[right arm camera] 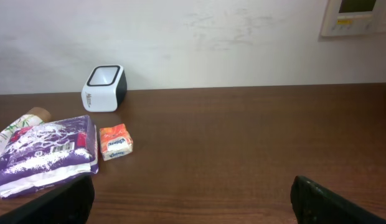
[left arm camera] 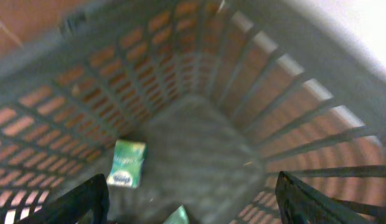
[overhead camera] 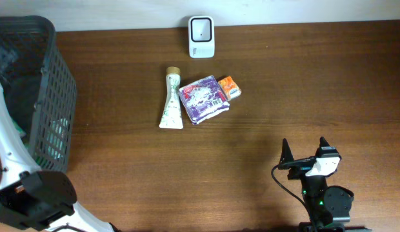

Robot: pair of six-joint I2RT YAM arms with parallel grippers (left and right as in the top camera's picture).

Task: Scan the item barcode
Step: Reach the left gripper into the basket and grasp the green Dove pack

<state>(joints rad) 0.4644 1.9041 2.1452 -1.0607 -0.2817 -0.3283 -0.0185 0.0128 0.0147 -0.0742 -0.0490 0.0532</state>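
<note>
A dark brown wooden table point(overhead camera: 264, 90) runs up to a plain white wall point(right arm camera: 211, 43), where a pale wall panel point(right arm camera: 358, 17) shows at the upper right of the right wrist view. The white scanner point(overhead camera: 201, 37) stands at the table's far edge, against the wall. Near it lie a tube point(overhead camera: 171, 100), a purple packet point(overhead camera: 202, 98) touching the tube, and a small orange box point(overhead camera: 229, 87) at the packet's corner. A grey slatted basket point(overhead camera: 51, 96) sits at the table's left end, with a green packet point(left arm camera: 126, 163) on its floor. The left gripper point(left arm camera: 193, 199) hangs over the basket with its jaws apart and nothing between them. The right gripper point(overhead camera: 304, 151) is spread wide above bare wood, well apart from the goods.
</note>
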